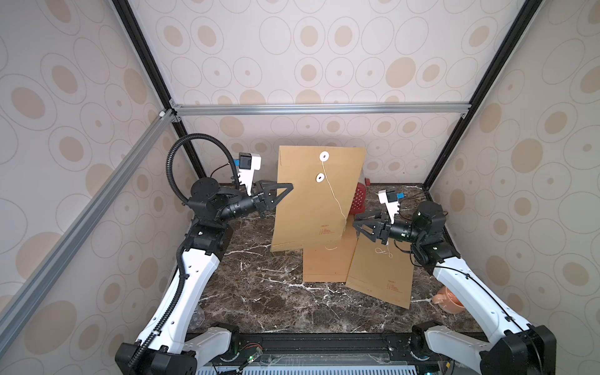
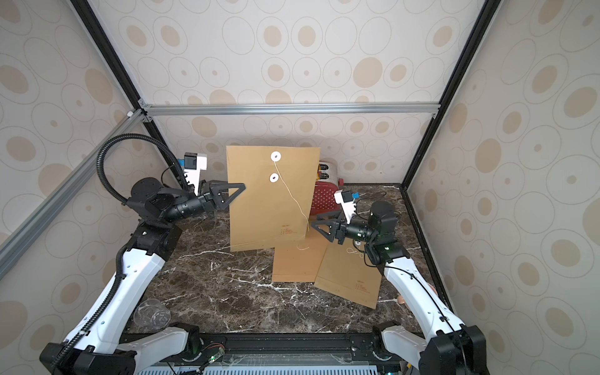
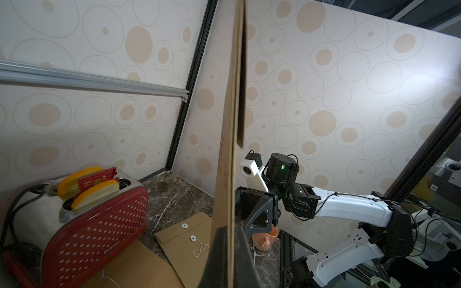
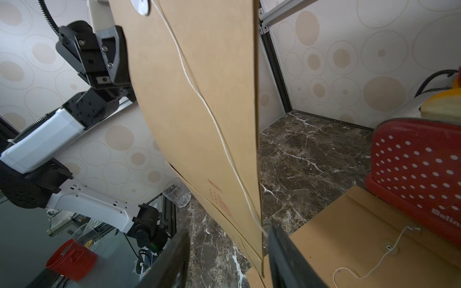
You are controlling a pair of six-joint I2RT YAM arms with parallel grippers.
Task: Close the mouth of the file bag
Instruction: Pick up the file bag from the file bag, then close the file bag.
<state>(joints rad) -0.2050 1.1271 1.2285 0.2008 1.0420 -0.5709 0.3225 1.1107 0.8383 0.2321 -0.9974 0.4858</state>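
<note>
Dark marble with white veins makes up the table top (image 1: 253, 292), and walls (image 1: 324, 48) with beige circles are seen all around. A flat brown paper file bag (image 1: 311, 207) is held up above the table, almost upright, with its mouth end at the top. Its left edge is pinched by the left gripper (image 1: 290, 187). In the left wrist view the two black fingers are seen pressed tight on the paper, one on each side.

Two round white buttons are seen near the top of the bag: the upper button (image 1: 324, 156) on the flap and the lower button (image 1: 320, 177) just under it. A thin white string (image 1: 336, 201) is fixed at the upper button. It passes beside the lower button and hangs loose down the front of the bag to the lower right corner.

The right gripper (image 1: 356, 222) is placed just beside the bag's lower right edge. Its fingers are spread apart. In the right wrist view the bag's edge and the string are seen in the gap, and nothing is squeezed.

Two more brown paper bags are laid flat on the table below: a middle flat bag (image 1: 324, 266) and a right flat bag (image 1: 383, 279). A red toaster with white dots (image 3: 94, 224) is seen at the back, behind the held bag. A pink-orange mug (image 1: 449, 300) is seen by the right arm, and a clear plastic cup (image 2: 152, 313) by the left arm.
</note>
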